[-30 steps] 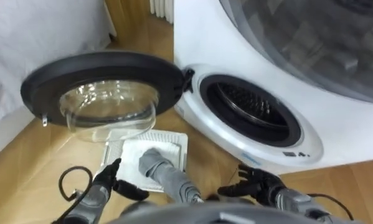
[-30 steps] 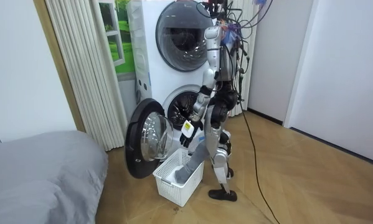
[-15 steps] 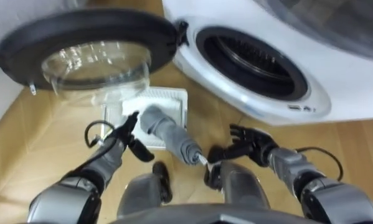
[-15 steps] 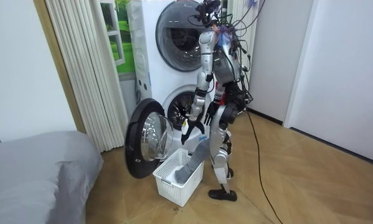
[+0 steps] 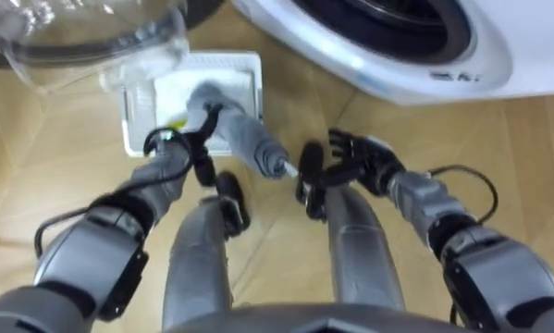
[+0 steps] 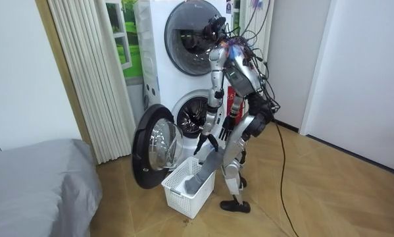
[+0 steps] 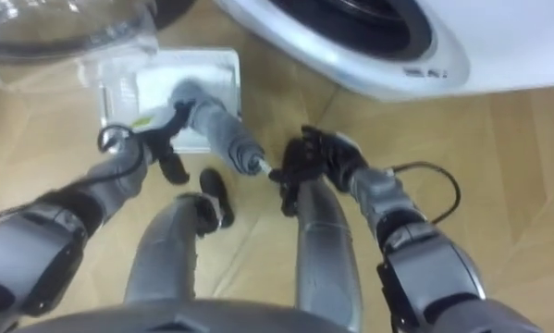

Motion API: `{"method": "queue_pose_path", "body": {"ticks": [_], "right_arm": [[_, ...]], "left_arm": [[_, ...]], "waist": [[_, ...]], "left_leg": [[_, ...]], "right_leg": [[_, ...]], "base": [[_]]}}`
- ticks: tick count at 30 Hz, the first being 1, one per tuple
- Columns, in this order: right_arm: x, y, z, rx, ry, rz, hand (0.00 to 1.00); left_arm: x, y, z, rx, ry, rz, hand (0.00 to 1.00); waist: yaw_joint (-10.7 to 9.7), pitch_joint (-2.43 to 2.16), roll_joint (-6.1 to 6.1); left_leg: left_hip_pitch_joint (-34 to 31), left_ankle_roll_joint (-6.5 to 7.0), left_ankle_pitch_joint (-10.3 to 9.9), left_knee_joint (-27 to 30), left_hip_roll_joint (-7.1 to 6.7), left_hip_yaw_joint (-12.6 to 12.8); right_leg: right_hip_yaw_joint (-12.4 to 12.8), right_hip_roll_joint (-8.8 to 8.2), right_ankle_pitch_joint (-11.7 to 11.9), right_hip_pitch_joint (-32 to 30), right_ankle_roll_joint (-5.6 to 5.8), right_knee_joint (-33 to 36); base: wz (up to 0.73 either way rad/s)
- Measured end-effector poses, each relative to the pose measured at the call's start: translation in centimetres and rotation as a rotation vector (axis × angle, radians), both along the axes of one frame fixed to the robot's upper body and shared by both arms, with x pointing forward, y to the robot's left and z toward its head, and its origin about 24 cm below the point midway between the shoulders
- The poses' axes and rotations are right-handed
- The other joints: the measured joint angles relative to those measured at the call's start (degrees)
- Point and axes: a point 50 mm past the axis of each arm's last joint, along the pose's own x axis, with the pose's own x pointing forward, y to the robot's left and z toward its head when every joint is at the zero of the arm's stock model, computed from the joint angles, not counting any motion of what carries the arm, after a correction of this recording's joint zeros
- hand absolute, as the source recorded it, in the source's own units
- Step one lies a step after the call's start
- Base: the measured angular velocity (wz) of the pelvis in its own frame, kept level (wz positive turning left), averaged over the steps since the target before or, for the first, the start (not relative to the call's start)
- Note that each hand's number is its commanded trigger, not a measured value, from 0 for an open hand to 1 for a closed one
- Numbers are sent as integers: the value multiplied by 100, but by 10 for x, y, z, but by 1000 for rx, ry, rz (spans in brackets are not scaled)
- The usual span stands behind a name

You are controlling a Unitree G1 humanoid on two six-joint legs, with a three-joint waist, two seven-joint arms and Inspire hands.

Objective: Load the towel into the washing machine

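The robot has bent further forward at the waist before the open washing machine (image 5: 387, 69), and both hands have come down towards the white basket (image 5: 255, 74). The grey rolled towel (image 5: 240, 134) stands in the basket, leaning out over its rim. The left hand (image 5: 186, 153), fingers loosely open, is just beside the towel; whether it touches cannot be told. The right hand (image 5: 358, 159) is spread and empty. A small label (image 5: 448, 76) on the drum's rim is too small to read. The floor (image 5: 535, 139) is wooden parquet, with a grey bed (image 6: 32, 178) and a pale curtain (image 6: 85, 72) nearby.
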Motion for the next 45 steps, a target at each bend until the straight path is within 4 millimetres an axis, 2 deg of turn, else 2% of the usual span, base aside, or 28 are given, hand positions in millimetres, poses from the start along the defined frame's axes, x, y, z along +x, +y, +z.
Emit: {"method": "queue_pose_path", "body": {"ticks": [6, 12, 15, 18, 25, 28, 35, 39, 44, 45], "right_arm": [[16, 4, 16, 94, -75, -77, 0], [27, 13, 29, 110, -140, -38, 0], [33, 14, 35, 131, -160, -47, 0], [35, 13, 39, 126, -174, -36, 0], [40, 15, 45, 116, -198, -8, 0], [46, 17, 52, 134, -220, -10, 0], [47, 18, 55, 181, -224, -30, 0], [47, 25, 57, 188, -242, 5, 0], [47, 26, 58, 195, -255, 8, 0], [48, 27, 59, 194, -258, 8, 0]], "left_arm": [[16, -5, 16, 50, -93, -59, 0], [29, -13, 33, 88, -188, -109, 0], [33, -14, 37, 109, -222, -130, 0], [34, -15, 39, 132, -242, -152, 0], [37, -14, 44, 169, -273, -181, 0], [44, -14, 53, 186, -302, -192, 0], [54, -19, 68, 235, -384, -250, 0], [54, -20, 70, 269, -414, -292, 0], [54, -28, 71, 253, -431, -327, 0], [54, -29, 72, 252, -434, -334, 16]], "waist": [[-45, 14, 21], [-138, 16, 24], [-146, 16, 24], [-169, 15, 24], [-217, 15, 24], [-303, 15, 23], [-485, 15, 21], [-606, 16, 20], [-627, 25, 5], [-630, 33, -7]], "left_leg": [[-836, 68, -199, 639, 91, -8], [-1515, 141, -297, 1089, 121, -9], [-1787, 180, -375, 1314, 186, -9], [-1981, 172, -415, 1410, 196, -27], [-2167, 216, -435, 1448, 187, -53], [-2312, 241, -456, 1499, 183, -61], [-2394, 301, -505, 1521, 184, -71], [-2444, 314, -539, 1541, 190, -78], [-2499, 323, -580, 1583, 192, -96], [-2500, 324, -588, 1583, 194, -98]], "right_leg": [[59, -18, -52, -828, -45, 526], [109, -93, -80, -1499, -48, 943], [110, -87, -98, -1738, -48, 1074], [107, -86, -108, -1906, -45, 1099], [97, -99, -122, -2066, -14, 1163], [95, -108, -131, -2202, 0, 1198], [48, -120, -166, -2225, 56, 1174], [50, -114, -184, -2258, 85, 1169], [65, -96, -204, -2308, 118, 1183], [66, -93, -207, -2309, 121, 1178]], "base": [[-4], [0], [-6], [-1], [0], [0], [0], [-2], [-4], [0]]}}
